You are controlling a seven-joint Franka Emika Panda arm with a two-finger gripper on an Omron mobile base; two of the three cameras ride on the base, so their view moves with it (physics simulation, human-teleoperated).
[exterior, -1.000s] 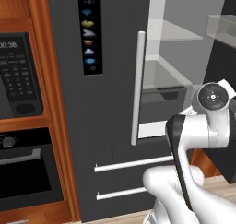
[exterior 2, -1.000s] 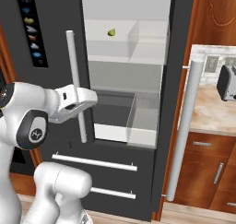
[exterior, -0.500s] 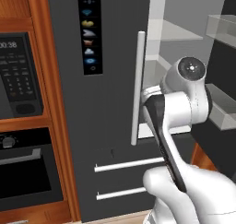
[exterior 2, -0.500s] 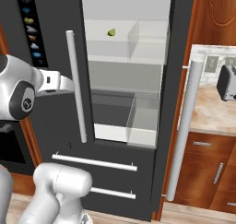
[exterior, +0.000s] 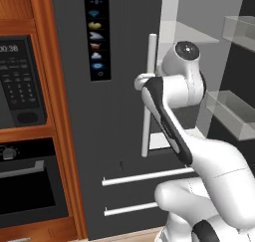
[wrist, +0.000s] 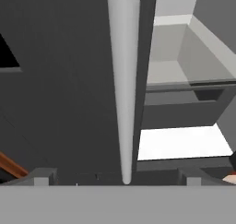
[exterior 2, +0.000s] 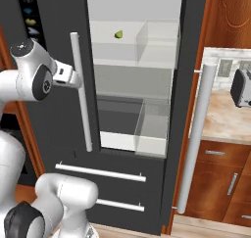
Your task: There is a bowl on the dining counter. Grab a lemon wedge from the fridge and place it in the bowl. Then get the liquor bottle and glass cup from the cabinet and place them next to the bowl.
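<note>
fingers [wrist: 113,174] apart | fridge [exterior: 124,111] handle between | microwave [exterior: 22,81] display, perhaps "00:38"

fridge [exterior: 119,111]: matt dark grey | handle [exterior 2: 81,92]: smooth pale | cabinet [exterior 2: 215,183]: glossy wood

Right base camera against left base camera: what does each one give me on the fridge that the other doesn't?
The right base view looks into the open fridge: the lemon wedge on an upper shelf, a clear bin below, the open door's handle, and a toaster on the wall counter. The left base view has the icon panel in full, the oven and the door shelves. Both show the closed door's handle, the drawer handles and the arm beside that handle.
</note>
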